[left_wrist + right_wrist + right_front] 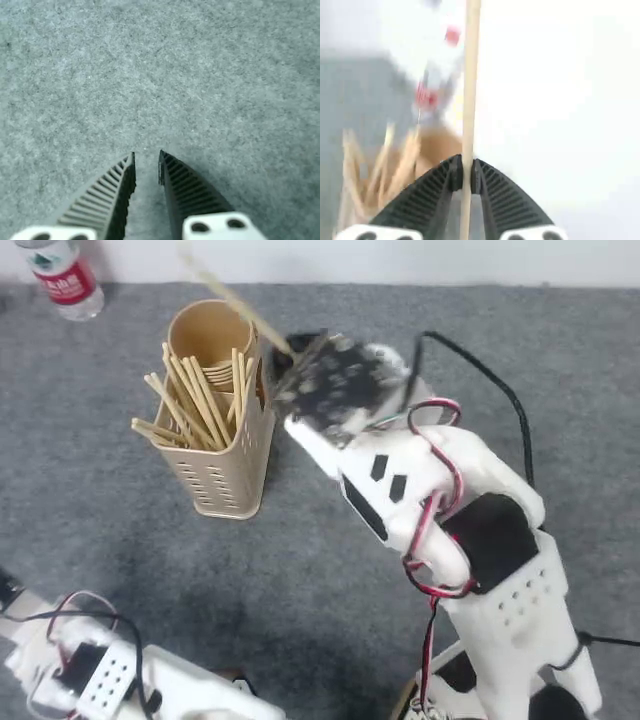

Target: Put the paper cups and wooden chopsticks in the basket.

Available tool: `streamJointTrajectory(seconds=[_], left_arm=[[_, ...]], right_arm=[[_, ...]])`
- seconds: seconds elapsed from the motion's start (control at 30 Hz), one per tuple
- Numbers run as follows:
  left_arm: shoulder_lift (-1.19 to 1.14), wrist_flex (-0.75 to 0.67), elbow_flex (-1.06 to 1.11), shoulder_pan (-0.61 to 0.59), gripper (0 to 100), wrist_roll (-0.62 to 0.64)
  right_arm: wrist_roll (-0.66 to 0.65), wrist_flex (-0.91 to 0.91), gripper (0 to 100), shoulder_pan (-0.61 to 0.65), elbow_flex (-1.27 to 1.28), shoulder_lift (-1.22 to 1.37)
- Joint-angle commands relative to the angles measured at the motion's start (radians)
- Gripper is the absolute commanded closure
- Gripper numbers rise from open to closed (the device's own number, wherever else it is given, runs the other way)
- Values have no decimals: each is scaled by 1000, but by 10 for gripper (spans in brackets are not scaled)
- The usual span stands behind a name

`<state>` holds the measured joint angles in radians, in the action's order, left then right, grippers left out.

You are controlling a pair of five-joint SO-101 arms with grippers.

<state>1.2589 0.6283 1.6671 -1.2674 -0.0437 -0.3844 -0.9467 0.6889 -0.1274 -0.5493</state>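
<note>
Right pincer (466,169) clamps chopstick (469,75), tilted over basket (225,475).

White shells are seen now on the right arm (430,490), broken by a black servo block (495,535). Just beside that block, red, black and white cables (418,540) are looped. Base-ward of it, a perforated white plate (520,605) is picked out. Black ribbed fingers (110,195) on white, screw-holed mounts are shown on the left gripper (146,155).
</note>
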Motion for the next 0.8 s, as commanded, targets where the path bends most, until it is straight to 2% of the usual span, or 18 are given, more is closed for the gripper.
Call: streamJointTrajectory(seconds=[0.0, 0.17, 0.27, 0.37, 0.53, 0.7, 0.77], left_arm=[[9, -18, -5, -14, 930, -9], [9, -18, -5, -11, 930, -9], [9, -20, -4, -15, 930, -9], [9, -20, -4, -15, 930, -9], [9, -20, -4, -15, 930, -9], [9, -20, -4, -15, 930, -9], [9, -20, -4, -14, 930, -9]], right_arm=[[69, 105, 991, 8, -51, -22], [110, 277, 991, 110, -51, 31], [109, 357, 991, 226, -51, 131], [110, 400, 991, 286, -51, 257], [120, 507, 991, 236, -54, 377], [311, 524, 991, 159, -54, 384], [342, 519, 991, 154, -51, 389]])
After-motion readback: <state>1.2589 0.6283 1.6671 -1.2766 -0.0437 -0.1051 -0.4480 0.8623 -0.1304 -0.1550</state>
